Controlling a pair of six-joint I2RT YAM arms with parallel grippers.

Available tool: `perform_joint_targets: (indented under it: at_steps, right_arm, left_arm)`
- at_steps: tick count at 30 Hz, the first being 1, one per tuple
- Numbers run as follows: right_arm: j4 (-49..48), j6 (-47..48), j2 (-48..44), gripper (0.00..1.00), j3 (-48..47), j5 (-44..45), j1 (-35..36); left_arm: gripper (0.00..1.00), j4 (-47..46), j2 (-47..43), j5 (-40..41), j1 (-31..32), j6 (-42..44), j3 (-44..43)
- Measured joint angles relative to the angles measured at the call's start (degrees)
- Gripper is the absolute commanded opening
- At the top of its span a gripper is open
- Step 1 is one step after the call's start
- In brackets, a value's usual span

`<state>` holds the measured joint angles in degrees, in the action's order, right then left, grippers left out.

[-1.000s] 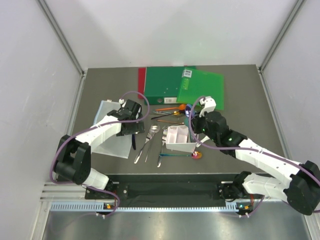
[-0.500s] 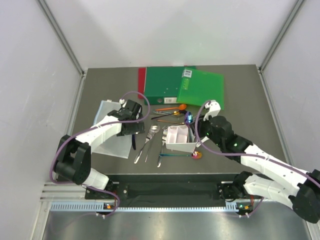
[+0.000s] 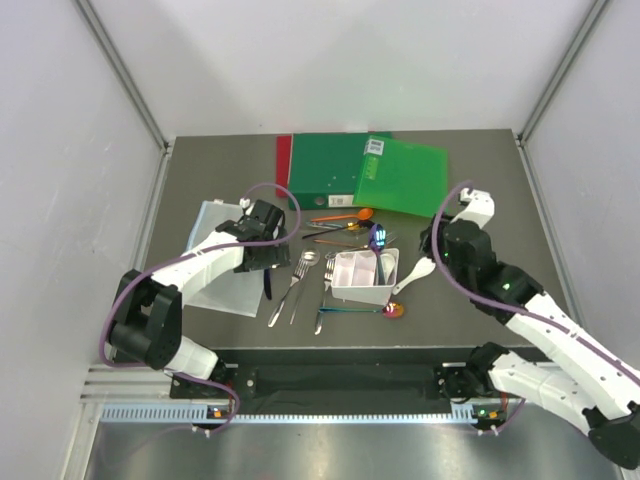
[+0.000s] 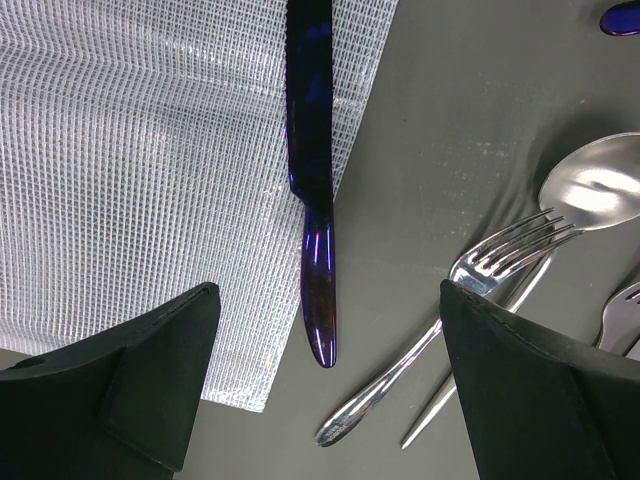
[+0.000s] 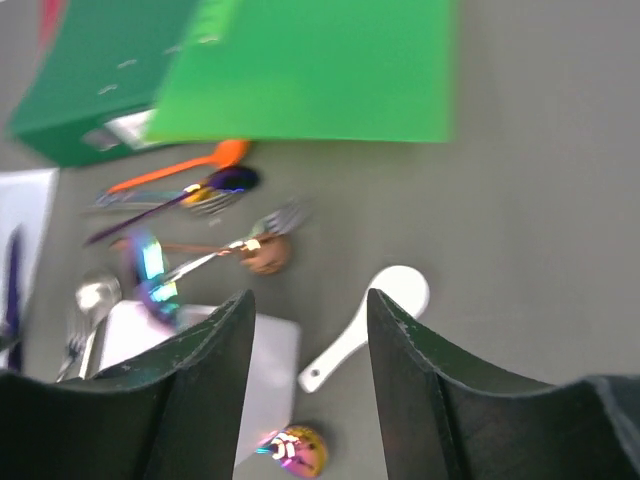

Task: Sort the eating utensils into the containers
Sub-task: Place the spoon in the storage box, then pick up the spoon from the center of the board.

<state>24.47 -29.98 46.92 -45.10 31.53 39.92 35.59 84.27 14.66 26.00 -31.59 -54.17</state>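
Observation:
The white bin [image 3: 362, 277] sits mid-table with a rainbow utensil [image 3: 378, 238] leaning upright in its far right corner. My right gripper [image 5: 308, 295] is open and empty, hovering right of the bin [image 5: 270, 350] above a white spoon [image 5: 360, 330]. A rainbow spoon [image 3: 395, 310] lies in front of the bin. My left gripper [image 4: 322, 295] is open, low over a dark blue knife [image 4: 315, 230] lying half on the clear mesh sheet [image 4: 150, 150]. Silver forks [image 4: 480, 280] and a silver spoon [image 4: 595, 190] lie just right of the knife. Orange, purple and copper utensils [image 3: 340, 228] lie behind the bin.
Green folders [image 3: 385, 172] over a red one [image 3: 283, 165] lie at the back of the table. The clear sheet [image 3: 215, 255] lies on the left under my left arm. Bare dark table surrounds the right arm; white walls enclose the sides.
My right gripper opened and drew back up and to the right, away from the bin, leaving the rainbow utensil standing in it. The left arm has not moved.

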Motion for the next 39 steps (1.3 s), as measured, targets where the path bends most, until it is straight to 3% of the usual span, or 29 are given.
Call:
perform_joint_targets:
  at_steps: [5, 11, 24, 39]
  right_arm:
    - [8.09, -7.43, 3.28, 0.49, -1.42, -2.95, -9.25]
    - [10.14, -12.83, 13.62, 0.52, -1.38, -13.18, -13.51]
    - [6.23, -16.76, 23.26, 0.54, 4.55, -25.22, -21.68]
    - [-1.92, -17.25, 32.37, 0.55, 5.81, -30.84, -23.12]
  left_arm:
    - [0.95, 0.02, 0.00, 0.02, 0.04, 0.00, 0.00]
    - [0.96, 0.02, -0.02, 0.39, 0.04, 0.00, 0.00]
    - [0.96, 0.04, -0.13, 0.39, 0.04, -0.02, 0.00]
    - [0.96, 0.02, -0.13, 0.39, 0.04, -0.04, 0.00]
